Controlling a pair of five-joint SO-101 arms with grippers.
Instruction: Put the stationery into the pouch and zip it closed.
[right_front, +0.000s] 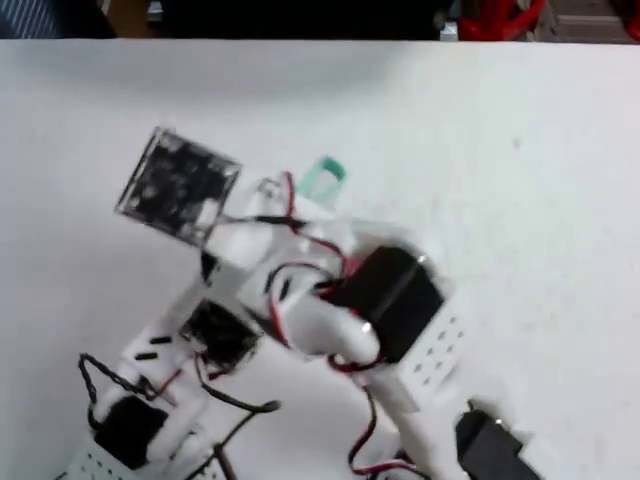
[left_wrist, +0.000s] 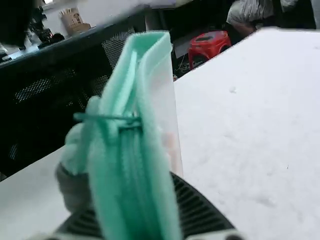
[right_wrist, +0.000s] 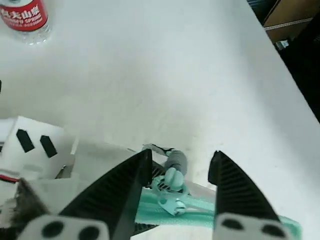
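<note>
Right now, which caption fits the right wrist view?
Open right gripper at the zipper pull of the green pouch, above the table.

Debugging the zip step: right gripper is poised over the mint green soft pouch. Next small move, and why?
Probably shut the right gripper on the pale green zipper pull. Its black fingers stand open either side of the pull, and the left gripper holds the mint green soft pouch upright, so gripping there should let it draw the zip.
</note>
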